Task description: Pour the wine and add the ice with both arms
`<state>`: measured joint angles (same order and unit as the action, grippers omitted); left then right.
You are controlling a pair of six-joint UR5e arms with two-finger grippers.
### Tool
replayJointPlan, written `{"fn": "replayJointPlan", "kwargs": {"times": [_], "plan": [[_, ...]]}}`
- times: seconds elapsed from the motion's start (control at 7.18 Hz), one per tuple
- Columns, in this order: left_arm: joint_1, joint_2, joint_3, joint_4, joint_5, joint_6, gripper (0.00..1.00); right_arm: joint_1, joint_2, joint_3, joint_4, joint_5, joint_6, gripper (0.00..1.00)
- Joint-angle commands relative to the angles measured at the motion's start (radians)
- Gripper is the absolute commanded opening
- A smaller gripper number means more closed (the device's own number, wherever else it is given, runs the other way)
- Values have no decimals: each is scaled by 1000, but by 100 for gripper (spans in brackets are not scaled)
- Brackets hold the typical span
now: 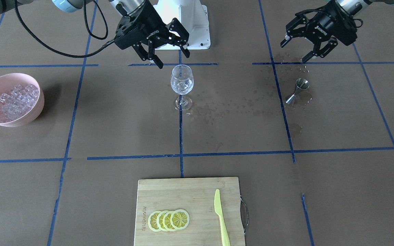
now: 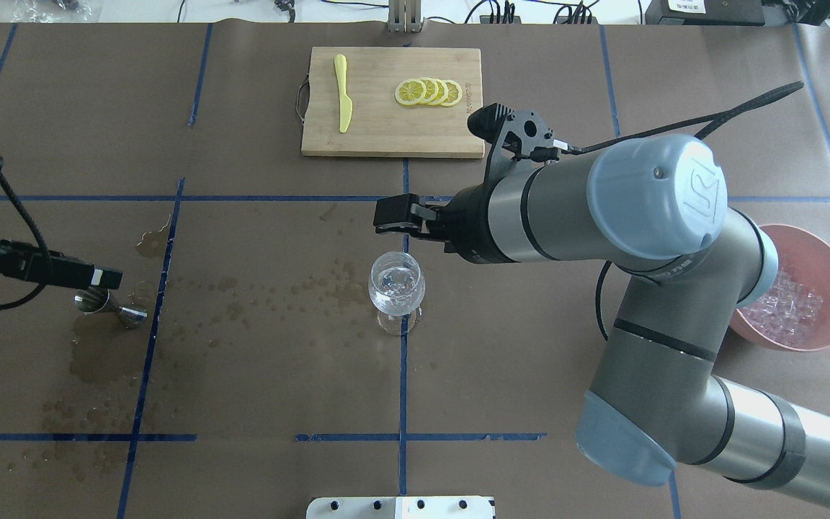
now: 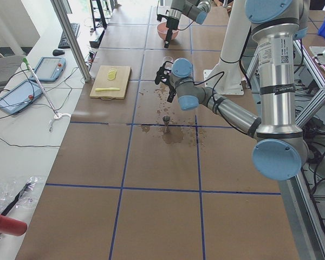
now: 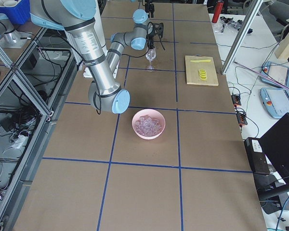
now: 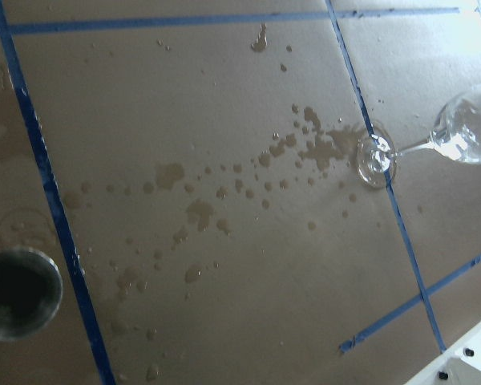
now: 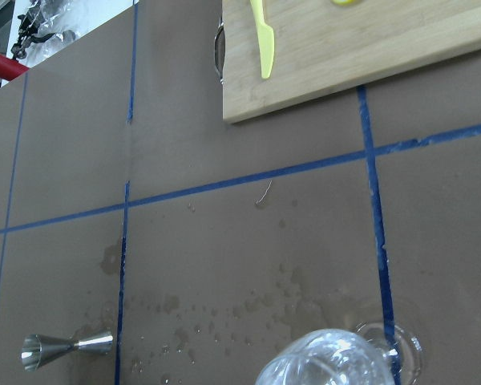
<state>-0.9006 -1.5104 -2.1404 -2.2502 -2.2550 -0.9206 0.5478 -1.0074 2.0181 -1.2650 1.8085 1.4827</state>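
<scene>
The wine glass (image 1: 182, 82) stands upright in the middle of the brown paper, on a blue tape line. I can see clear glassy bits in its bowl, which look like ice. Whether there is any wine in with them I cannot tell.

The right gripper (image 1: 172, 56) hangs over the glass, clear of the rim, with its fingers spread wide and nothing between them. Well off to the glass's right, on the robot's own right side, sits a pink bowl (image 1: 29, 118) heaped with ice cubes (image 1: 15, 99).

On the glass's other side, well apart, a small steel jigger (image 1: 298, 90) stands on wet paper. The left gripper (image 1: 294, 51) hovers above it, also wide open and empty. Dark splash stains (image 1: 231, 106) trail between the glass and the jigger.

Beyond the glass, away from the robot, lies a wooden board (image 1: 183, 194) with lemon slices (image 1: 169, 219) and a yellow knife (image 1: 221, 218).
</scene>
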Motion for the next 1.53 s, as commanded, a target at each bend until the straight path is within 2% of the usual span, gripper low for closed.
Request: {"fn": "replayJointPlan", "kwargs": {"times": [0.0,0.28,0.42,0.7,0.97,1.39], "plan": [[-148,-102,92,70,0,130,100,99,-5,5,-100,32,-69,100],[-318,-146,248,72,5,340,100,196,-58,1,-222,51,-293,100],[-364,-158,340,72,9,408,100,245,-107,-7,-282,67,-406,100],[-481,-155,449,96,21,620,100,376,-167,-79,-345,119,-627,100],[-585,-162,543,246,29,856,100,507,-175,-168,-414,193,-851,100],[-629,-163,541,516,26,983,100,740,-197,-374,-416,389,-1199,100]]}}
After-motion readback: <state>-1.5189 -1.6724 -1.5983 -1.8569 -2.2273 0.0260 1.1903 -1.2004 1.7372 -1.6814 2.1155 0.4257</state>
